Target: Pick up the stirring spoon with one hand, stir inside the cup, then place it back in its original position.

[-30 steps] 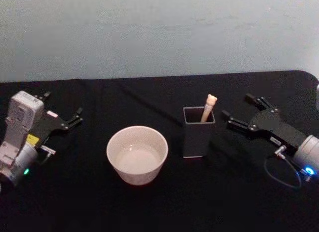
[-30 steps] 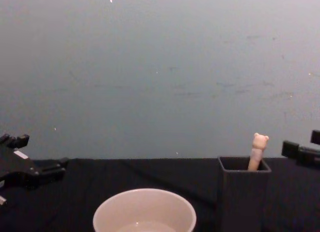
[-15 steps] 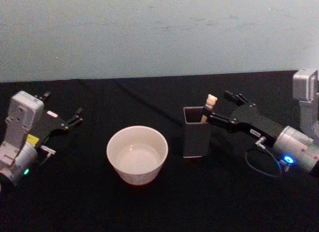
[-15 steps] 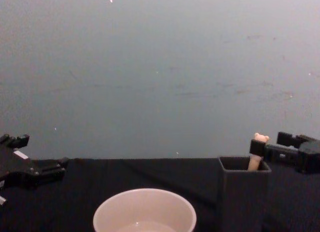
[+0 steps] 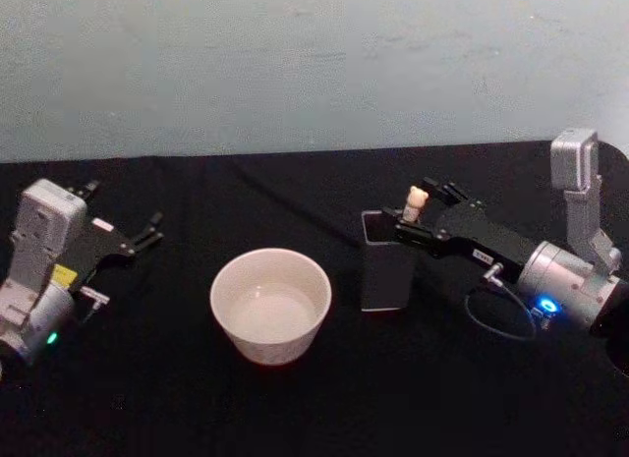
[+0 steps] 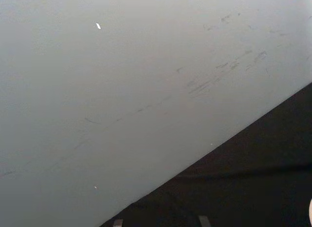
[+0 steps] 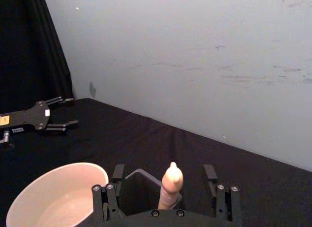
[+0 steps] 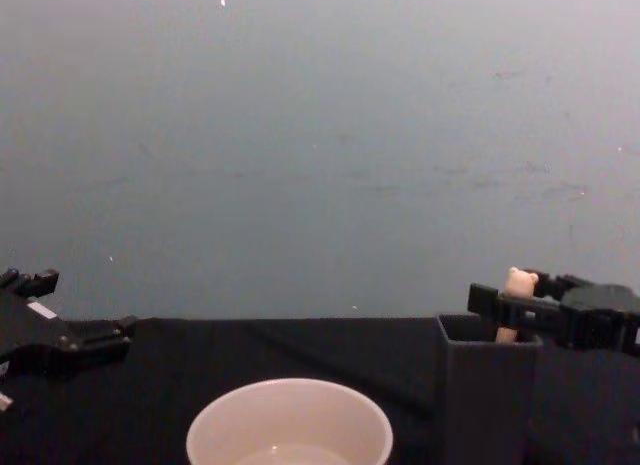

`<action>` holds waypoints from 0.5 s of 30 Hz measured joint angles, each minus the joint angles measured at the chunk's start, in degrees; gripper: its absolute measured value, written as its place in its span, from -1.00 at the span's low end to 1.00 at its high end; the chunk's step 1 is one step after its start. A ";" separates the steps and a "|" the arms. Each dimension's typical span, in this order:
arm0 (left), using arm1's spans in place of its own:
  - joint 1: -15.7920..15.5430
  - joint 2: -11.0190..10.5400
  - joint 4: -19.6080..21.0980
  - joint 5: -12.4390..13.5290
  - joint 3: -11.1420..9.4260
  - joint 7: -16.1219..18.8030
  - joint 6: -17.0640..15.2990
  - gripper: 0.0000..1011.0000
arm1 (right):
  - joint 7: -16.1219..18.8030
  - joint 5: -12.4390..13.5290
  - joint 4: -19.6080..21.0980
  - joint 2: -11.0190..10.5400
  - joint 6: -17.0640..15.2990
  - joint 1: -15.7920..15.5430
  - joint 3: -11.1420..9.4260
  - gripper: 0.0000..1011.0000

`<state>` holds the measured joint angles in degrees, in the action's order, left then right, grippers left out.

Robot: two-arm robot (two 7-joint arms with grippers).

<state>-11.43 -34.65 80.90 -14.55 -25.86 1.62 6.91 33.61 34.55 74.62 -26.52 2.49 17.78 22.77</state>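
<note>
Black-clothed table [image 5: 295, 408], pale wall [image 5: 295, 64] behind. Now the right gripper [image 5: 418, 203], fingers spread, straddles the stirring spoon [image 5: 417, 199] standing in the dark holder [image 5: 385, 275] beside the cup [image 5: 270, 305], its bowl hidden inside. Far left sits the left gripper [image 5: 126, 213], spread too.

- A plain, pale grey-blue wall [image 5: 295, 64] stands behind, evenly lit, with faint scuffs [image 8: 535, 169] and a few white specks.
- A black-covered table [image 5: 295, 408] runs up to it.
- A dark curtain [image 7: 29, 51] hangs at one end.
</note>
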 joint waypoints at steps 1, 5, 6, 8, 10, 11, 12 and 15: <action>0.00 0.00 0.00 0.00 0.00 0.00 0.00 0.98 | 0.14 -0.03 -0.19 0.09 -0.03 0.11 0.05 0.98; 0.00 0.00 0.00 0.00 0.00 0.00 0.00 0.98 | 0.34 -0.17 -0.48 0.18 -0.04 0.27 0.17 0.98; 0.00 0.00 0.00 0.00 0.00 0.00 0.00 0.98 | 0.51 -0.27 -0.53 0.20 0.01 0.32 0.24 0.98; 0.00 0.00 0.00 0.00 0.00 0.00 0.00 0.98 | 0.59 -0.31 -0.56 0.22 0.04 0.34 0.26 0.98; 0.00 0.00 0.00 0.00 0.00 0.00 0.00 0.98 | 0.58 -0.31 -0.56 0.22 0.04 0.34 0.27 0.98; 0.00 0.00 0.00 0.00 0.00 0.00 0.00 0.98 | 0.58 -0.31 -0.56 0.21 0.04 0.34 0.27 0.98; 0.00 0.00 0.00 0.00 0.00 0.00 0.00 0.98 | 0.58 -0.31 -0.56 0.21 0.04 0.34 0.27 0.98; 0.00 0.00 0.00 0.00 0.00 0.00 0.00 0.98 | 0.56 -0.31 -0.57 0.22 0.05 0.34 0.26 0.98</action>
<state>-11.43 -34.65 80.90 -14.55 -25.87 1.62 6.91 34.18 34.24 74.06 -26.31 2.54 18.12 23.03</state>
